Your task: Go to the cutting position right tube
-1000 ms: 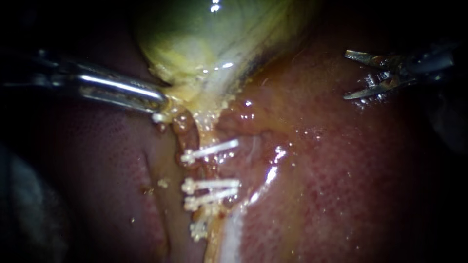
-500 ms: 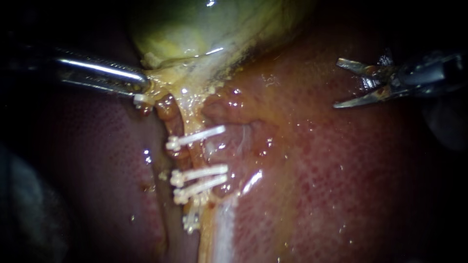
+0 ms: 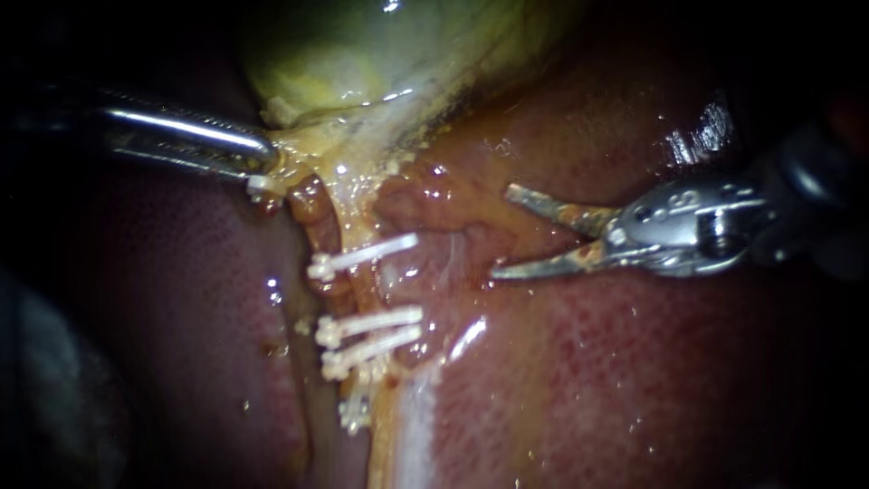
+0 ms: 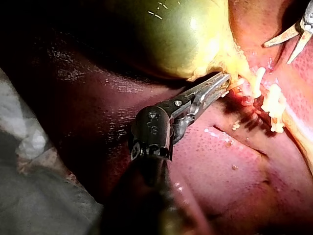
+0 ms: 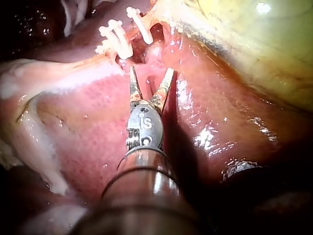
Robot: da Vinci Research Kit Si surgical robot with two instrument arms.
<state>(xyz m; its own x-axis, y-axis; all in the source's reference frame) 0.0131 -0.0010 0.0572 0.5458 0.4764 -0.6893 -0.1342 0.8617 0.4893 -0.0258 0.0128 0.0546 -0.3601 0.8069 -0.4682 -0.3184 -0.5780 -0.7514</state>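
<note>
No legible labels or signs; only small, seemingly stamped marks on left instrument [image 4: 222, 83] and right instrument [image 5: 151, 70]

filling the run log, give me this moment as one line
left instrument holding tissue below gallbladder | right instrument open, empty, short of clips

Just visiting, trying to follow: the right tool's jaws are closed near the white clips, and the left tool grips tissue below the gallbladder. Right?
Not quite. In the endoscope view the right instrument has its jaws open, a clear gap between them, near the white clips. The left instrument does grip tissue below the gallbladder.
</note>
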